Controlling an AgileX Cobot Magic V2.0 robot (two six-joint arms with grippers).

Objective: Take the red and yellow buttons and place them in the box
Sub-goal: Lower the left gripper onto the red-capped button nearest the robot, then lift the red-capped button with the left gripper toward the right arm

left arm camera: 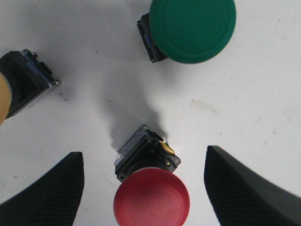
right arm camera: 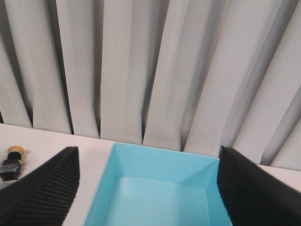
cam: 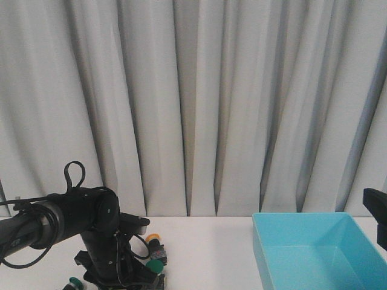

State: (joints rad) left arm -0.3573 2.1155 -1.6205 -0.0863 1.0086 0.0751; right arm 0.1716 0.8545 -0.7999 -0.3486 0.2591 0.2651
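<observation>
White table (cam: 205,241) backed by a pleated grey curtain (cam: 199,103), with 2 green-capped buttons, 1 (cam: 155,266) near the front edge, another (cam: 75,282) further left.

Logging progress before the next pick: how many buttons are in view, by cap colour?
Red button: 1
Yellow button: 1
Green button: 2, the second partly cut off at the front view's lower edge
Total: 4

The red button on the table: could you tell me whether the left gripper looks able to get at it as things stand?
Probably yes. The left gripper is open, with the red button lying between its fingers; the green button and yellow button lie apart from it.
</observation>
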